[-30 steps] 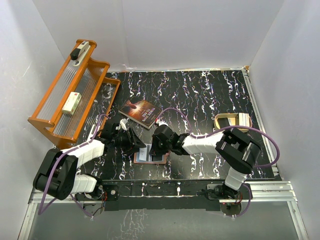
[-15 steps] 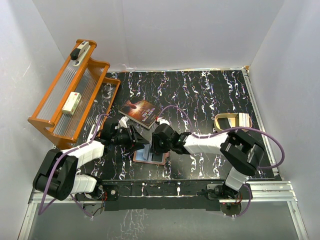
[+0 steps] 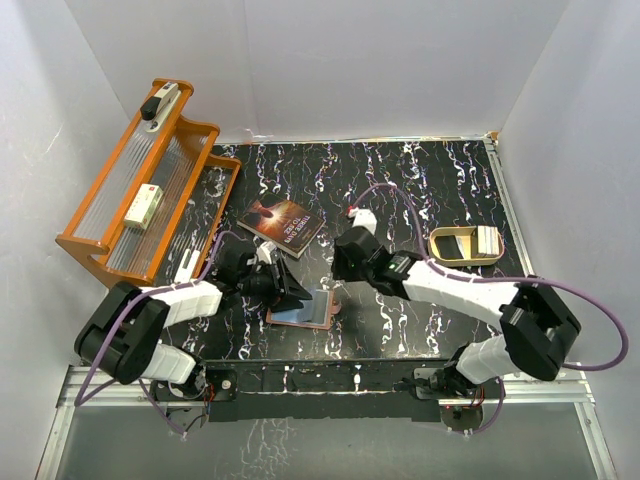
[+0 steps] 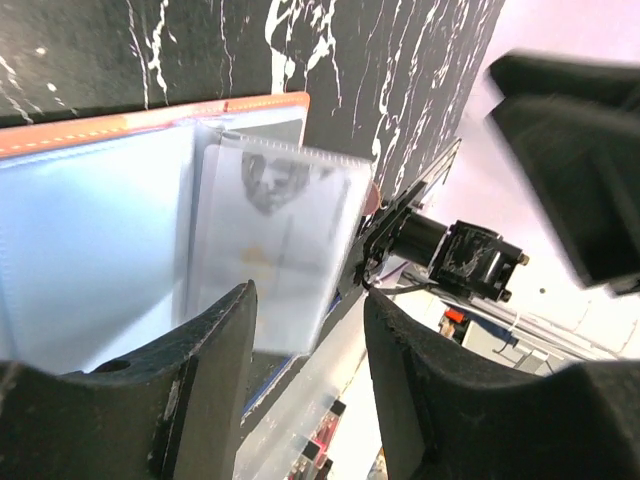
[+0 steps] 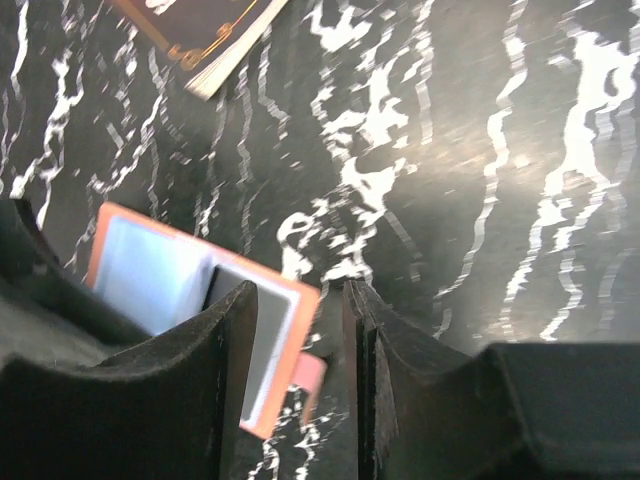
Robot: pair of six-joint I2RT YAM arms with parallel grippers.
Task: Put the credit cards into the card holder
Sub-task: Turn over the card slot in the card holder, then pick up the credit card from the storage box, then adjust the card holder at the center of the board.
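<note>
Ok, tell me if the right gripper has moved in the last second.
Yes. The right gripper has drawn back off the card holder, up-frame and rightward in the top view, toward the tin.

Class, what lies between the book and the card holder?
Only bare marbled table between the book and card holder, clearest in the right wrist view.

A robotics lab test cell is indicated rather than any lived-in room. The black marbled table is boxed in on three sides by plain white panels. A left arm and a right arm are bolted to an aluminium rail along its near edge, with purple cables looped loose from them. A few unrelated props (an orange rack, a book, a tin, a card holder) are scattered across the tabletop.
</note>
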